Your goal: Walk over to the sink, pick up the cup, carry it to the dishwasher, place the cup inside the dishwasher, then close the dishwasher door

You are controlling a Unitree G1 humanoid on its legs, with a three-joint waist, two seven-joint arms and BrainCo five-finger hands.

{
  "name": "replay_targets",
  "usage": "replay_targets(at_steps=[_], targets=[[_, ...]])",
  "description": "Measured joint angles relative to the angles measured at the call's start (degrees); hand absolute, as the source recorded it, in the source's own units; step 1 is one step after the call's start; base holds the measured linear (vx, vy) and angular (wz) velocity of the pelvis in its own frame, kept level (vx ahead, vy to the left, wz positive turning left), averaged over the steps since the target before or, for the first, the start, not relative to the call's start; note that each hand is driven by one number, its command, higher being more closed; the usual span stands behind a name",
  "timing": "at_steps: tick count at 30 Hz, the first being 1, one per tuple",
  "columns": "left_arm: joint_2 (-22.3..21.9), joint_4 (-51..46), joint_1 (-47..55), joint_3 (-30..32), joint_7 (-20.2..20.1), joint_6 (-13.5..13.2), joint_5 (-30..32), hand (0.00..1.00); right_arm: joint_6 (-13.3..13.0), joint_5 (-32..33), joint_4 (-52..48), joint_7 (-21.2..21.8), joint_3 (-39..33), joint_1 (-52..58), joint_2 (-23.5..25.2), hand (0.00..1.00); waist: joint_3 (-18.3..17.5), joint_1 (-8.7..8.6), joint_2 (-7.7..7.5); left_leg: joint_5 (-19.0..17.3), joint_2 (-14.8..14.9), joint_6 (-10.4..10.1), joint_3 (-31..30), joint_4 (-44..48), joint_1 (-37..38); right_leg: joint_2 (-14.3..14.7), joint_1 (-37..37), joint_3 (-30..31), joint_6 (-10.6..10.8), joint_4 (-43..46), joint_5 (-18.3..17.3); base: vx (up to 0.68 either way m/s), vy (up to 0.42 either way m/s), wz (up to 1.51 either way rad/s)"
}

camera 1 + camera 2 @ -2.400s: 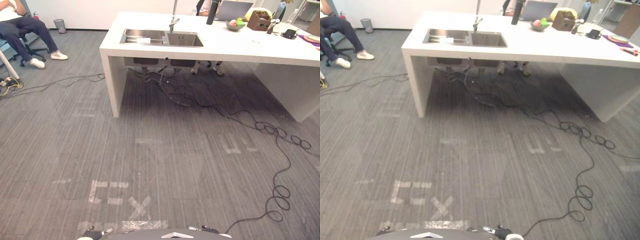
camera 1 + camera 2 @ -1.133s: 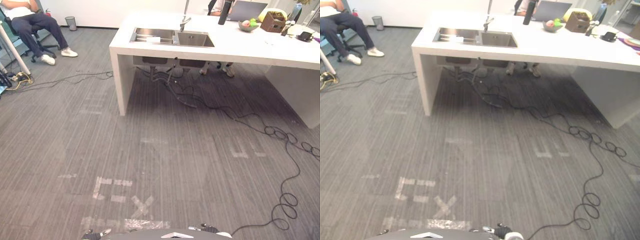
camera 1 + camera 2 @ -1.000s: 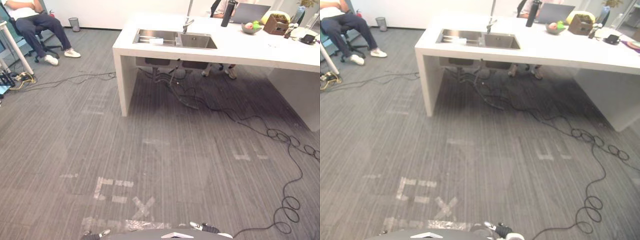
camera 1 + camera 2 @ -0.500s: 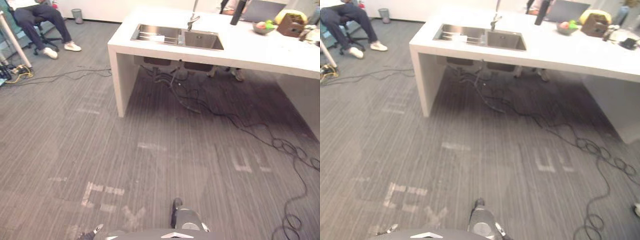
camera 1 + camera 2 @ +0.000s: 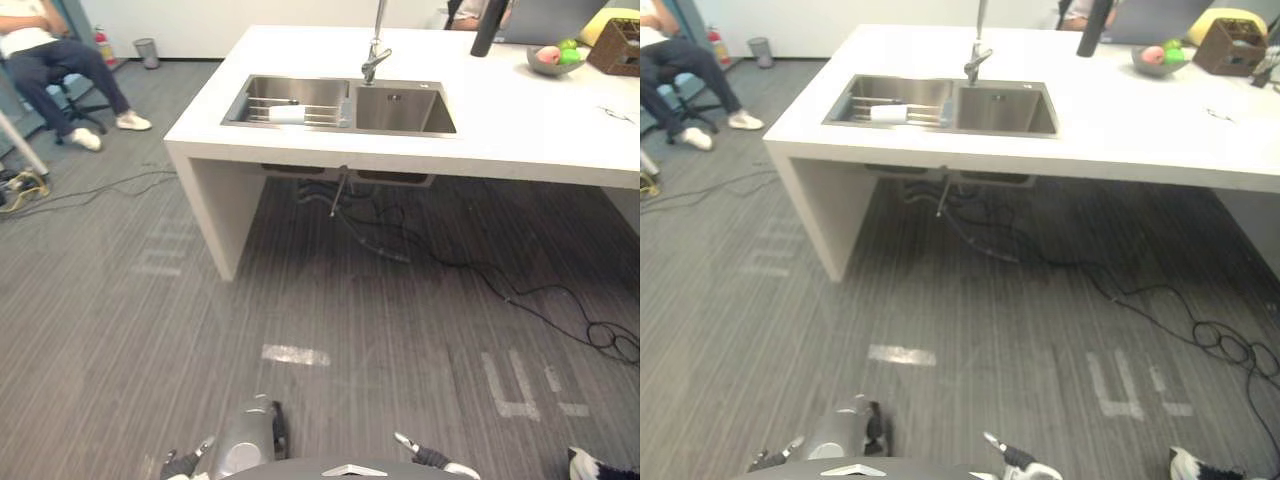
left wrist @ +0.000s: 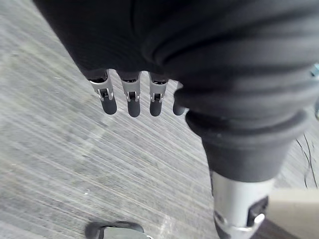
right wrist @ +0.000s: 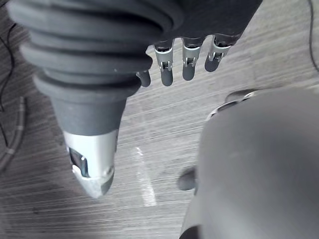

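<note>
- Counter: larger and nearer than a moment ago. The view has advanced, so the walk looks nearly done.
- Sink: close ahead, probably not yet within reach.
- Cup: on its side on the rack in the sink's left basin, untouched.
- Left hand, right hand: fingers straight and loose, holding nothing, above the floor.

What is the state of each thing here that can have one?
cup: lying on its side in the left basin of the sink
left hand: open, empty
right hand: open, empty
bottle: upright on the counter
bowl: holds fruit
person: seated
</note>
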Motion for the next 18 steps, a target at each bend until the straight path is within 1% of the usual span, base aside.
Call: replay_targets(at_steps=[1, 2, 3, 4, 5, 6, 7, 8, 9, 10, 11, 12, 13, 14, 15, 16, 17, 18], targets=[[0.95, -0.62, -0.04, -0.62, 0.25, -0.95, -0.03, 0.0, 0.07, 0.02, -0.5, 0.21, 0.67, 0.1, 1.03, 0.0, -0.25, -0.33, -1.45, -0.34, -1.11, -0.23, -0.1, -1.15, 0.33, -0.62, 0.2, 0.36, -0.36, -0.31, 0.22, 0.57, 0.152, -0.23], [1.49, -1.68, -1.27, -0.79, 1.58, -3.52, -0.08, 0.0, -0.16, 0.04, -1.25, 0.24, 1.73, -0.04, 2.99, 0.0, 0.0, 0.08, -3.04, -2.3, -1.95, -0.15, 0.21, -0.44, -0.35, -1.06, -0.74, 1.63, -0.7, 0.07, 0.77, 0.42, 0.109, 0.06], [1.38, -1.88, -2.08, -1.05, 2.35, -4.46, -0.08, 0.0, -0.27, 0.38, -1.22, 0.48, 1.72, -0.26, 3.52, 0.0, 0.08, 0.21, -3.35, -3.24, -2.17, 0.11, 0.17, 0.45, -0.92, -1.2, -1.04, 1.89, -0.75, 0.33, 1.08, 0.39, 0.101, 0.08], [1.76, -1.74, -2.99, -2.44, 3.72, -5.61, 0.26, 0.0, -0.45, 1.05, -1.19, 0.55, 1.77, -1.33, 4.11, 0.0, -0.08, 0.03, -3.67, -5.24, -2.49, 0.41, -0.35, 2.52, -1.75, -1.22, -1.42, 3.07, -0.85, 0.71, 2.3, 0.36, 0.086, 0.2], [2.14, -1.83, -4.16, -4.59, 4.89, -6.76, 0.28, 0.0, -0.5, 1.11, -1.07, 0.3, 2.08, -1.92, 3.99, 0.0, -0.02, -0.22, -3.59, -6.48, -3.14, 0.32, -0.81, 3.4, -1.04, -1.57, -1.23, 3.37, -0.67, 2.58, 3.56, 0.35, 0.089, 0.23], [2.29, -1.98, -4.52, -5.61, 5.35, -7.02, 0.29, 0.0, -0.6, 1.11, -1.04, 0.13, 2.23, -1.97, 3.95, 0.0, 0.05, -0.08, -3.52, -6.96, -3.59, 0.4, -0.84, 3.07, 0.06, -2.15, -1.37, 3.69, -0.4, 4.43, 3.98, 0.34, 0.085, 0.16], [2.41, -3.16, -4.34, -6.98, 6.46, -7.51, 0.31, 0.0, -1.02, 1.15, -1.03, 0.03, 2.35, -1.81, 4.14, 0.0, 0.02, 0.01, -3.63, -7.98, -4.79, 0.56, -0.62, 2.09, 2.88, -3.49, -1.82, 4.91, 0.53, 9.2, 4.58, 0.33, 0.078, 0.05], [2.9, -5.84, -3.68, -8.37, 7.52, -7.53, 0.32, 0.0, -1.2, 1.25, -1.02, -0.05, 2.36, -1.38, 4.17, 0.0, -1.08, -0.18, -3.99, -9.58, -6.0, 0.54, -0.39, 2.06, 4.46, -4.91, -3.91, 5.91, 3.47, 16.12, 5.14, 0.33, 0.073, 0.01], [2.82, -7.53, -3.51, -9.07, 7.87, -7.52, 0.32, 0.0, -1.22, 1.33, -1.04, -0.11, 2.44, -1.12, 4.2, 0.0, -1.94, -0.19, -4.19, -10.38, -6.49, 0.76, -0.11, 2.27, 4.62, -5.54, -5.97, 6.48, 5.92, 20.33, 5.56, 0.35, 0.066, -0.12], [2.69, -11.19, -3.68, -10.2, 8.64, -7.53, 0.45, 0.0, -1.19, 1.64, -1.07, -0.8, 3.65, -1.4, 4.2, 0.0, -2.36, -0.16, -4.7, -11.86, -7.18, 1.15, 1.01, 2.27, 5.58, -7.04, -10.86, 8.08, 13.65, 30.1, 8.3, 0.42, 0.085, -0.43], [2.66, -14.53, -3.73, -10.55, 8.97, -7.52, 0.87, 0.0, -1.99, 2.03, -1.25, -1.91, 3.91, -1.82, 4.1, 0.0, -2.07, -0.31, -5.07, -13.27, -7.7, 1.6, 2.17, 1.19, 8.04, -8.44, -16.04, 8.76, 16.64, 39.84, 14.1, 0.41, 0.088, -0.61], [2.72, -16.7, -3.87, -11.02, 9.55, -7.44, 1.01, 0.0, -3.57, 2.02, -1.56, -2.19, 3.55, -1.78, 4.17, 0.0, -1.64, -0.59, -5.81, -13.64, -8.55, 1.46, 2.77, -0.78, 10.91, -10.23, -19.39, 7.46, 12.95, 46.95, 13.38, 0.32, 0.076, -0.56], [2.72, -17.87, -4.04, -11.4, 10.33, -7.42, 1.01, 0.0, -4.12, 1.98, -1.83, -2.21, 3.1, -1.79, 3.98, 0.0, -1.23, -1.09, -5.5, -13.81, -8.89, 1.33, 2.76, -2.06, 12.89, -10.92, -21.64, 6.27, 9.7, 50.27, 11.55, 0.25, 0.037, -0.36], [2.68, -20.55, -4.53, -12.62, 11.75, -7.36, 1.01, 0.0, -4.83, 2.1, -2.34, -2.11, 2.74, -1.72, 3.23, 0.0, -1.17, -2.07, -5.45, -13.99, -8.89, 1.12, 2.14, -5.05, 16.76, -10.77, -25.66, 3.41, 5.51, 53.2, 7.84, 0.31, 0.011, -0.08], [2.87, -23.78, -5.71, -14.01, 12.96, -7.28, 1.01, 0.0, -4.79, 2.13, -2.43, -1.98, 2.71, -1.05, 2.85, 0.0, -1.1, -3.0, -5.28, -13.93, -8.71, 0.83, 0.26, -7.76, 19.71, -10.32, -29.71, 0.22, 4.37, 52.11, 4.68, 0.29, -0.013, 0.13], [2.93, -25.47, -6.48, -14.59, 13.46, -7.12, 0.99, 0.0, -4.68, 3.26, -2.63, -1.81, 1.86, -0.31, 3.03, 0.0, -1.11, -3.3, -5.18, -13.94, -8.47, 0.47, -0.81, -8.73, 20.55, -10.23, -31.67, -1.34, 4.01, 50.22, 3.44, 0.28, -0.058, 0.64], [2.9, -28.56, -8.27, -16.03, 13.5, -6.76, 0.98, 0.0, -4.7, 3.9, -3.6, -1.76, 1.65, 0.84, 2.69, 0.0, -1.04, -4.57, -5.03, -14.48, -7.59, -0.24, -2.82, -9.18, 21.76, -10.49, -34.15, -4.59, 3.89, 43.12, 1.95, 0.31, -0.111, 0.91], [2.92, -32.77, -8.9, -16.4, 13.48, -6.35, 0.99, 0.0, -4.81, 4.6, -3.62, -1.02, 1.58, 2.32, 2.74, 0.0, -0.95, -5.28, -4.85, -14.83, -6.21, -1.25, -4.14, -8.51, 22.81, -10.7, -35.38, -7.17, 3.3, 32.77, 2.36, 0.46, -0.181, 0.88]])
